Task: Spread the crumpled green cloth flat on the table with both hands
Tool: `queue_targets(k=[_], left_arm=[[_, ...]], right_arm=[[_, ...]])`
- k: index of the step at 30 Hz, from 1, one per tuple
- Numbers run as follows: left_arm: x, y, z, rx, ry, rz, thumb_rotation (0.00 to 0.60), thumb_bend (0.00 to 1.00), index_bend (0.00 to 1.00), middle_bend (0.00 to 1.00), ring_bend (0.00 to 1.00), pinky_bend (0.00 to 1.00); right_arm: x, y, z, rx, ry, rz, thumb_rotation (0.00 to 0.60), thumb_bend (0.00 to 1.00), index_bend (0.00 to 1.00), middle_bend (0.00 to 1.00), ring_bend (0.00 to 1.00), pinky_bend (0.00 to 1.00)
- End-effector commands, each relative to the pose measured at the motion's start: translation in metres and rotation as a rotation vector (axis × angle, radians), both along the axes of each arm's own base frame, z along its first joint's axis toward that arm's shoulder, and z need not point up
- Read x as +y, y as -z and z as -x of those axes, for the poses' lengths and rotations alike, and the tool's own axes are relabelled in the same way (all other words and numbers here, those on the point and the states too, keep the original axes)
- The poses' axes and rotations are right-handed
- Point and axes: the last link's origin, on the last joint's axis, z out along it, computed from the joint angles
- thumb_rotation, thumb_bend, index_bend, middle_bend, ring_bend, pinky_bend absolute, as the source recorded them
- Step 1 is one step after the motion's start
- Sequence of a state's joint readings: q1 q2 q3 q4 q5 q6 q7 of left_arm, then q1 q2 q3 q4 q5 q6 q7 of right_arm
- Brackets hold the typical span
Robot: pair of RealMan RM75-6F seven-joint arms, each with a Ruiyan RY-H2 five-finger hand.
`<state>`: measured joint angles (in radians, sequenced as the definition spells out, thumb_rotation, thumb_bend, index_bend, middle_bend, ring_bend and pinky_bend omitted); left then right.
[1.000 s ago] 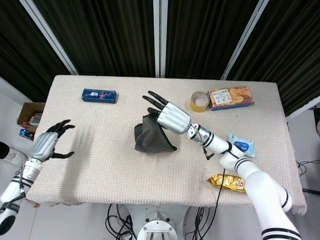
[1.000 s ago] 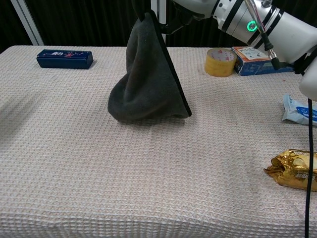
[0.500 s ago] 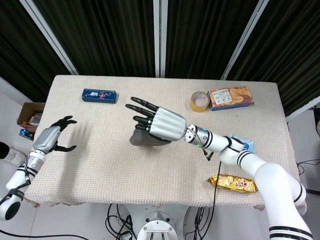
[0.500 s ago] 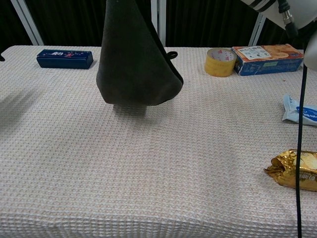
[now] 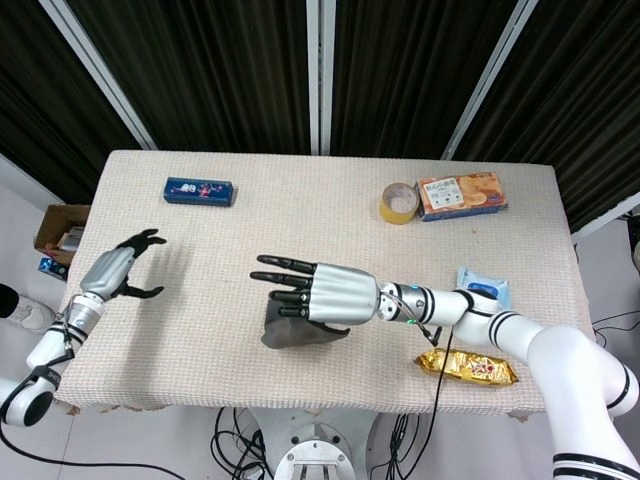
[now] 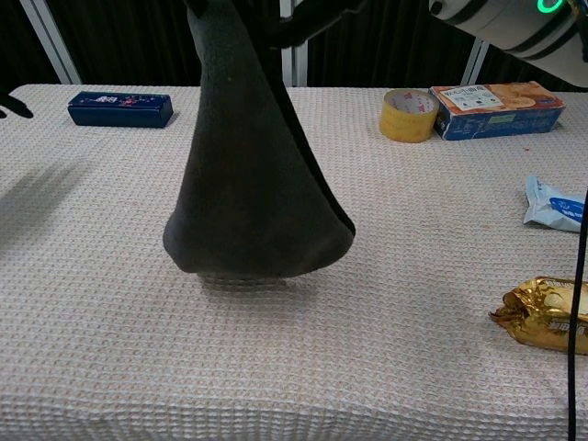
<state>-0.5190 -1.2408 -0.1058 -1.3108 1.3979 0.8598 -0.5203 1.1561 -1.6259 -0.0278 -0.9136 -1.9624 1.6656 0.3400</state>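
The dark grey-green cloth [image 6: 257, 193] hangs in a cone from my right hand [image 5: 322, 295], its lower edge just above the table [image 5: 200, 330] with a shadow beneath. In the head view only the bottom of the cloth [image 5: 295, 332] shows under that hand, whose other fingers [image 5: 278, 278] are spread to the left. The chest view cuts the right hand off at the top edge. My left hand [image 5: 115, 270] hovers over the table's left edge, fingers apart and holding nothing, well away from the cloth. Its dark fingertips [image 6: 13, 103] peek in at the left of the chest view.
A blue box [image 5: 198, 190] lies at the back left. A yellow tape roll [image 5: 398, 203] and a biscuit box [image 5: 461, 194] sit at the back right. A wipes pack [image 5: 485, 290] and a gold snack bag [image 5: 465, 366] lie on the right. A cardboard box [image 5: 62, 232] stands on the floor, left.
My right hand has carried the cloth from the table's middle toward the front edge, lifted off the surface. My left hand has drifted slightly inward and down.
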Motion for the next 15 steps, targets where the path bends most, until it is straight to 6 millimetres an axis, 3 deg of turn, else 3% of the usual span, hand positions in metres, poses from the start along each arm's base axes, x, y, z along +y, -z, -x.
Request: queue_targets(k=[1, 9, 15], left_arm=[[0.015, 0.013, -0.018, -0.014, 0.046, 0.034, 0.600, 0.23, 0.20, 0.05, 0.08, 0.14], [0.054, 0.052, -0.079, 0.012, 0.211, 0.141, 0.600, 0.28, 0.22, 0.05, 0.08, 0.14], [0.075, 0.078, -0.116, -0.024, 0.242, 0.228, 0.600, 0.34, 0.24, 0.05, 0.08, 0.14]], right_arm=[[0.003, 0.002, 0.004, 0.009, -0.008, 0.005, 0.600, 0.47, 0.89, 0.42, 0.09, 0.00], [0.005, 0.001, 0.004, -0.019, 0.005, 0.006, 0.600, 0.47, 0.89, 0.42, 0.09, 0.00], [0.006, 0.001, 0.008, -0.015, 0.016, 0.013, 0.600, 0.47, 0.89, 0.41, 0.09, 0.00]])
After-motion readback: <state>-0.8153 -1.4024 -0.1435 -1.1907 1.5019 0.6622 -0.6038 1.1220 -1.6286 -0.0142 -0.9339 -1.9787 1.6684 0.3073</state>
